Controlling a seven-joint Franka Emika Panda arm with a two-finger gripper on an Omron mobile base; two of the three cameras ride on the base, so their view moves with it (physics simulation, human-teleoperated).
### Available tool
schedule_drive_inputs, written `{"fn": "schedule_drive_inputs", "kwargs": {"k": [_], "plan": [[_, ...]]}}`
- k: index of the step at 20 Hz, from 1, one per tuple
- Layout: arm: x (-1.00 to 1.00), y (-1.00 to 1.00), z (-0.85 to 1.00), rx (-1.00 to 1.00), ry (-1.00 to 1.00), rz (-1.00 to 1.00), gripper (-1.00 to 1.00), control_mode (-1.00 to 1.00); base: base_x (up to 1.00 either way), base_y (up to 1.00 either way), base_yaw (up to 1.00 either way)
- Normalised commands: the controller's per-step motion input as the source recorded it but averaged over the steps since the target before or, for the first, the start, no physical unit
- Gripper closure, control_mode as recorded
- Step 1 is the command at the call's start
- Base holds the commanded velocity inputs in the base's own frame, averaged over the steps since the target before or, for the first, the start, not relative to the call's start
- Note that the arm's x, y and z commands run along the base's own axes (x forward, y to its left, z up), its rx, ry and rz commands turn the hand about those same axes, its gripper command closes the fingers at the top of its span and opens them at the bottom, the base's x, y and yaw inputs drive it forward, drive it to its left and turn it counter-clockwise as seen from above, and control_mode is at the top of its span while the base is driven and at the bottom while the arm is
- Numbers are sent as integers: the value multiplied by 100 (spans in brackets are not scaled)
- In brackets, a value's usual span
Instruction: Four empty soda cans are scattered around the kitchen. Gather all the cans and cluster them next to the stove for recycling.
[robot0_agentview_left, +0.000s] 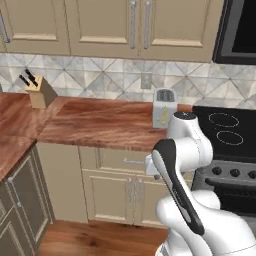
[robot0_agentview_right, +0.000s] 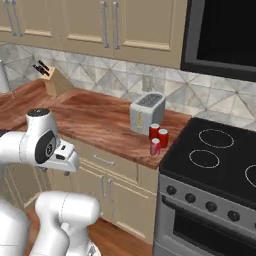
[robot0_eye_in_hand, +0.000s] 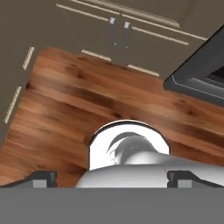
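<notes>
Three red soda cans (robot0_agentview_right: 158, 137) are standing close together on the counter (robot0_agentview_right: 100, 125), just beside the stove (robot0_agentview_right: 210, 165) and in front of the toaster (robot0_agentview_right: 147, 113), because that is the gathering spot. The gripper (robot0_eye_in_hand: 112, 179) is hanging wide open, holding nothing, pointing down at the floor, well apart from the stove and below the cans.

Glossy white arm (robot0_agentview_left: 192, 150) built of rounded, bulbous shells, with a dark grey band running lengthwise down one link. Round dark-rimmed joint cap (robot0_agentview_right: 46, 146) on the side of one segment, a flat grey disc (robot0_agentview_left: 185, 115) capping another. Two small dark fingertips (robot0_eye_in_hand: 43, 176) at the gripper (robot0_eye_in_hand: 113, 178), set wide apart.
</notes>
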Motion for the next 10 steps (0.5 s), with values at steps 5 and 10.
{"fn": "schedule_drive_inputs", "kwargs": {"k": [5,10], "plan": [[0,0,0,0,0,0,-100,100,-8,7,95],[0,0,0,0,0,0,-100,100,-34,18,88]]}}
